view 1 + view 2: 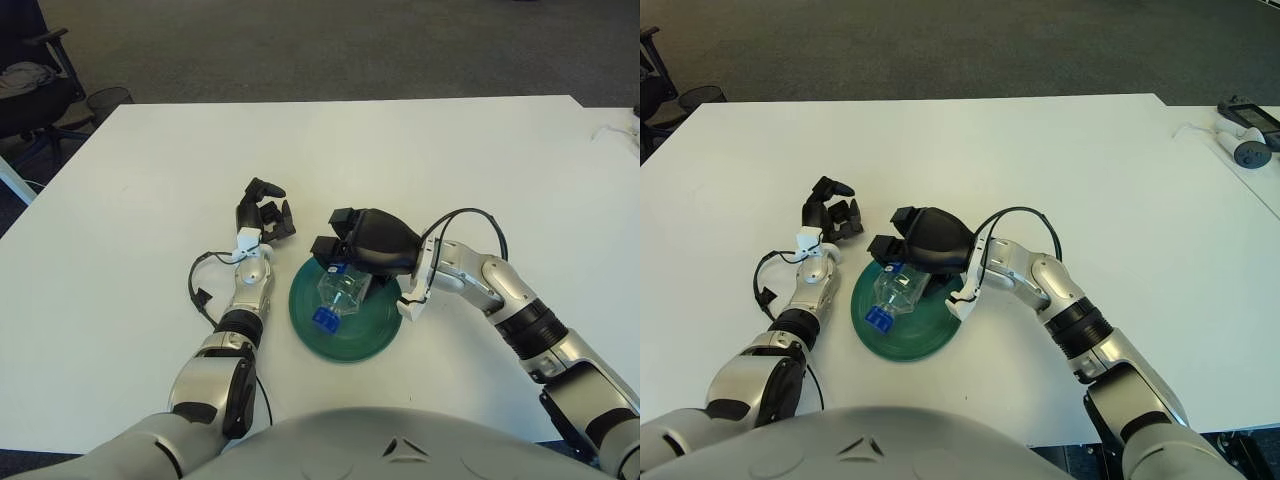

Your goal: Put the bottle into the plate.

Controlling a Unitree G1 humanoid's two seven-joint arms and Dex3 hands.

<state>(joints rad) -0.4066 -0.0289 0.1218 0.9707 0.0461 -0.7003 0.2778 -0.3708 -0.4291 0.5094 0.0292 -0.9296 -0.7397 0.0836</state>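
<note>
A clear plastic bottle [338, 296] with a blue cap lies on its side in the green plate [372, 330], cap end toward me. My right hand [345, 250] is over the plate's far side, its dark fingers closed around the bottle's base end, which it partly hides. My left hand [264, 212] shows on the white table just left of the plate, fingers curled and holding nothing. The same scene shows in the right eye view, with the bottle [895, 292] in the plate [930, 335].
The white table [420, 150] stretches far behind and to both sides. A black cable [200, 285] loops beside my left forearm. Small devices [1245, 135] lie at the table's far right. An office chair stands off the far left corner.
</note>
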